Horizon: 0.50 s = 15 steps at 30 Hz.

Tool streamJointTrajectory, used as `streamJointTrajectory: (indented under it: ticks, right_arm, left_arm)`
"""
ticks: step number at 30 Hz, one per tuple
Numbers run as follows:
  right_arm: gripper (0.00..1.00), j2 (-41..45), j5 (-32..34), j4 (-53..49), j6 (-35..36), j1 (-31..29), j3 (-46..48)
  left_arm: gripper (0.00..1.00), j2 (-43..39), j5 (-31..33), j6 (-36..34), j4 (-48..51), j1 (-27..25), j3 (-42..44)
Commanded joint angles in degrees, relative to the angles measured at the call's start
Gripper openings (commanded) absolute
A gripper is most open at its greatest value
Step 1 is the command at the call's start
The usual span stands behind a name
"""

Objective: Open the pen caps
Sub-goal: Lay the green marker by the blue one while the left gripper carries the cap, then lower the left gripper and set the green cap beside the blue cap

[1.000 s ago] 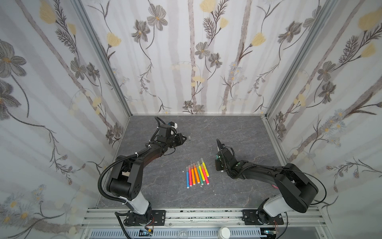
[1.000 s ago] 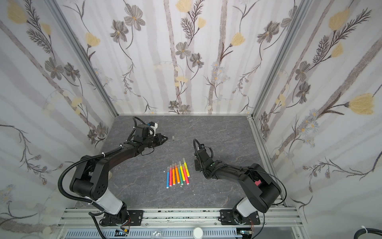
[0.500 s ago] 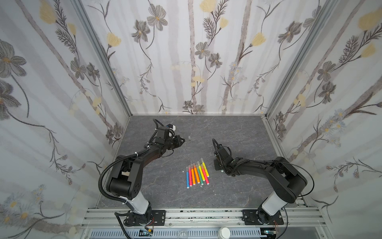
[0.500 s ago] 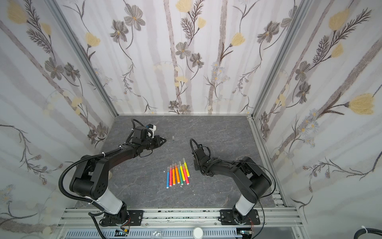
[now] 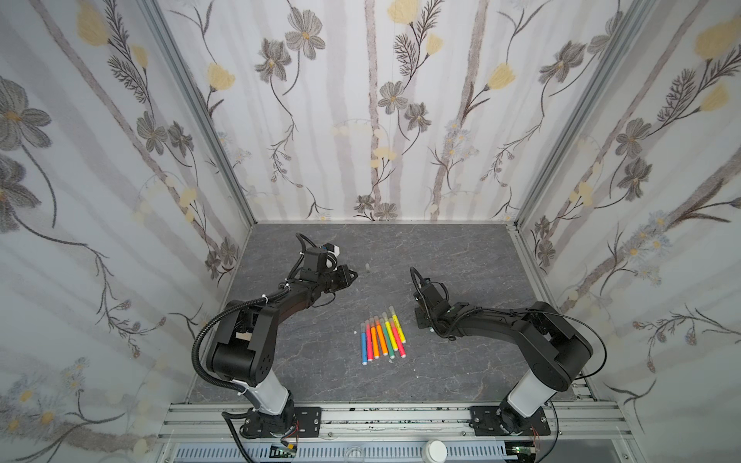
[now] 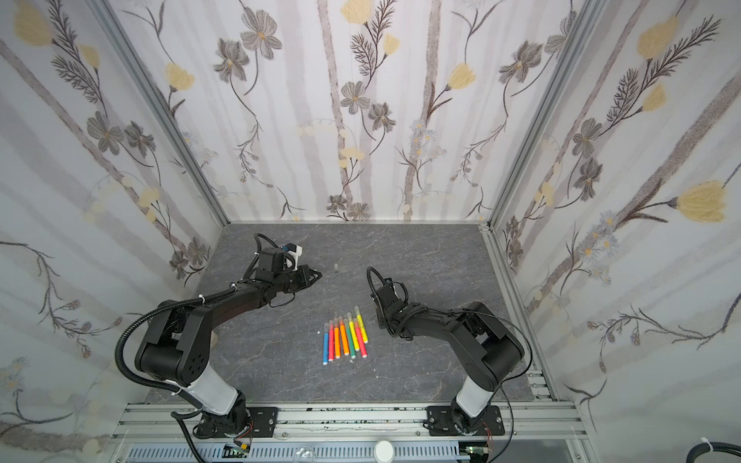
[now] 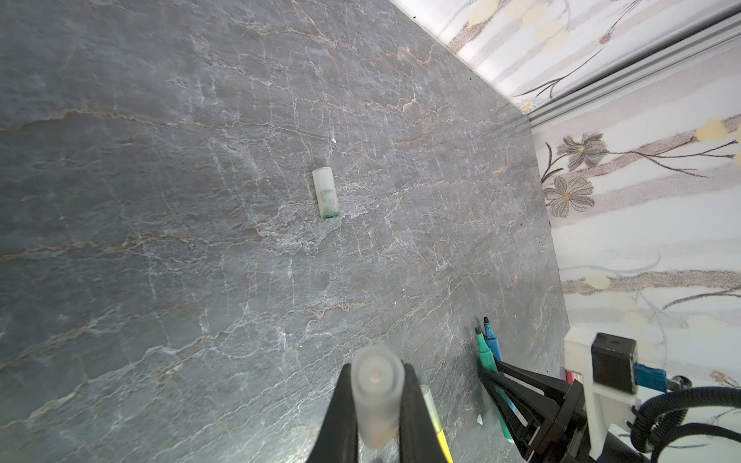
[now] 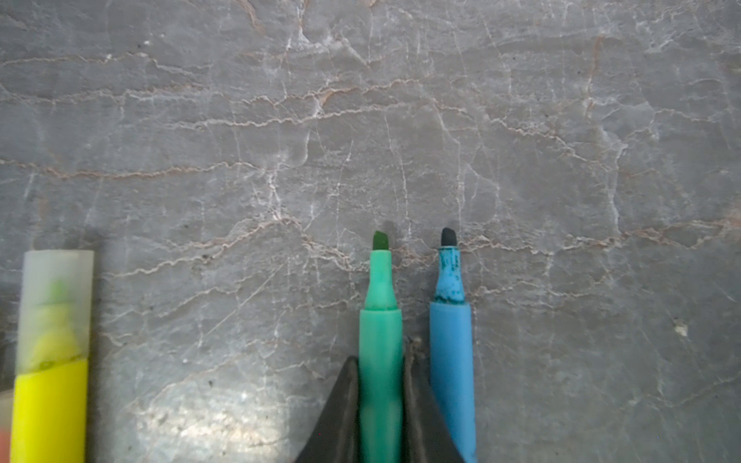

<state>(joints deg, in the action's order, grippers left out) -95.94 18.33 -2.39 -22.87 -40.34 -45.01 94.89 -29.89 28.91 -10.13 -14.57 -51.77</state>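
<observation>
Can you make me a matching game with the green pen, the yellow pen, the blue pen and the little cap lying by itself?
Things:
1. green pen
2. yellow pen
3. blue pen
4. loose cap

Where or how:
A. cap still on
B. lying alone on the table
C. between the fingers of the right gripper
D. uncapped, right beside the green pen

Pairs: 1-C, 2-A, 3-D, 4-B
</observation>
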Motion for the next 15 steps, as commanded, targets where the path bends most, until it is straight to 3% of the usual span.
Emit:
streamJointTrajectory:
  ticks: [1,12,15]
  right_arm:
    - [0.24,0.93,1.36,-0.51,0.02,-0.07,-0.16]
    - [0.31,7.17,2.16,0.0,0.88,-0.55,0.63]
    - [0.33,10.02,-0.39,0.81,1.04,-0.71,1.07]
  left_arm:
    - [0.0,0.6,-0.3,-0.24,-2.17,0.08,0.0]
    - [0.0,5.66,1.22,-0.47,-2.7,0.2,-3.73]
    - [0.0,9.15,1.54,-0.46,-2.87,0.15,-6.44]
